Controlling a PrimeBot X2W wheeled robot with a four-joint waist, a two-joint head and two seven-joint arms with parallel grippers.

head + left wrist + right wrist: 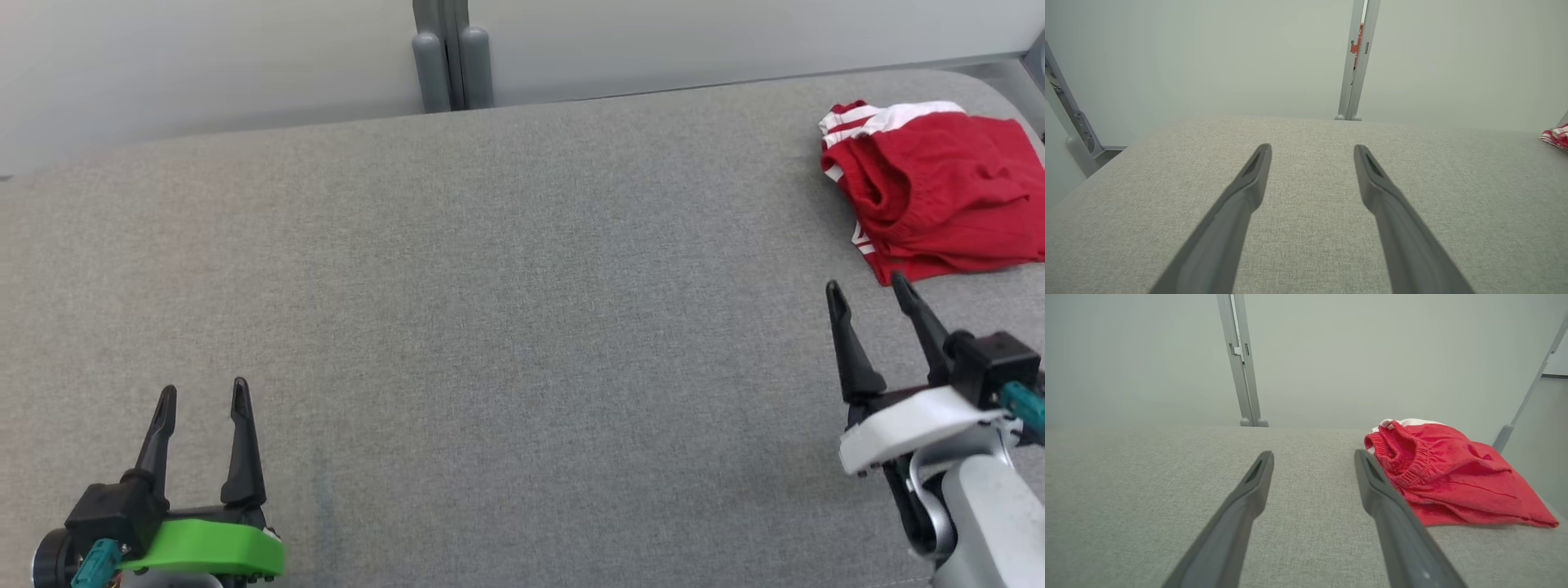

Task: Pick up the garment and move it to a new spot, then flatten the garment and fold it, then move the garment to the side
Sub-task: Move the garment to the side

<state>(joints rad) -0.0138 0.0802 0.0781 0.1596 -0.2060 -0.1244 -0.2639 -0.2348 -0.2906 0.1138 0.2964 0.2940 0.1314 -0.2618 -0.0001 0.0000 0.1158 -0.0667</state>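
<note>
At 7 o'clock in the head view, the left claw (203, 386) is seen over the grey fabric desk (522, 327), its two dark fingers spread apart with nothing between them. At 4 o'clock the right claw (865, 282) is likewise held apart and empty. Just beyond its fingertips, at 2 o'clock, the red garment (939, 188) with white striped trim is found loosely folded on the desk, near the far right corner. Past the desk's far edge, at 12 o'clock, a grey post (451, 57) is set against a pale wall (204, 57).
</note>
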